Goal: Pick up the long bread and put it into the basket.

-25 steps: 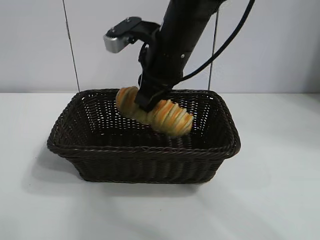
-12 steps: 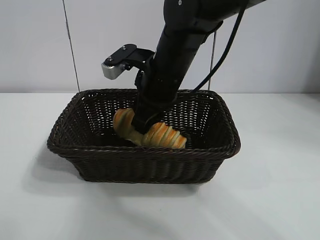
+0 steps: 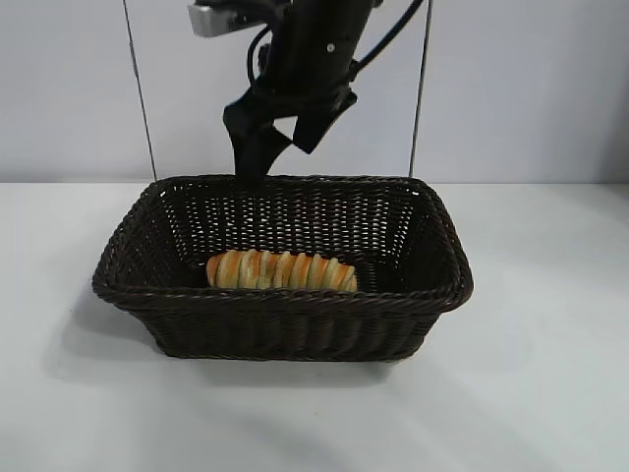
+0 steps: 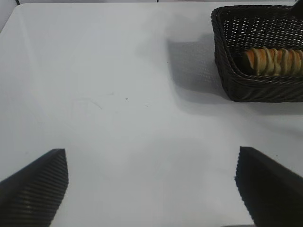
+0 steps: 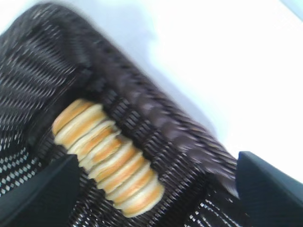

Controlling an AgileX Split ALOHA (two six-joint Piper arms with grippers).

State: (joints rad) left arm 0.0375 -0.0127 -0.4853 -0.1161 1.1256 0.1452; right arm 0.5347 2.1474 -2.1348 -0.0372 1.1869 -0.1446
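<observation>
- Hanging above the rear rim of the basket (image 3: 285,295), the right gripper (image 3: 282,147) points downward with its two dark fingers (image 3: 248,138) spread apart and nothing between them.
- Right gripper makes no contact with the long bread (image 3: 281,270) or with the wicker; clear space shows between the fingertips and the long bread in the exterior view.
- Right wrist view confirms the spread: both fingertips sit at the lower corners of that picture, with the long bread (image 5: 106,153) and the basket wall (image 5: 156,118) lying between and beyond them.
- Long bread lies flat on the basket floor, lengthwise along the front wall and just beside it, ridges running crosswise.
- Basket stands on the white table (image 3: 550,374), upright, with a braided rim and sloping woven sides.
- Left gripper (image 4: 151,189) is parked well away from the basket, over bare table, its fingers wide apart and empty; the basket (image 4: 236,80) and the long bread (image 4: 274,61) appear far off in its wrist view.
- Two thin dark vertical rods (image 3: 138,88) stand against the pale wall behind the basket.
</observation>
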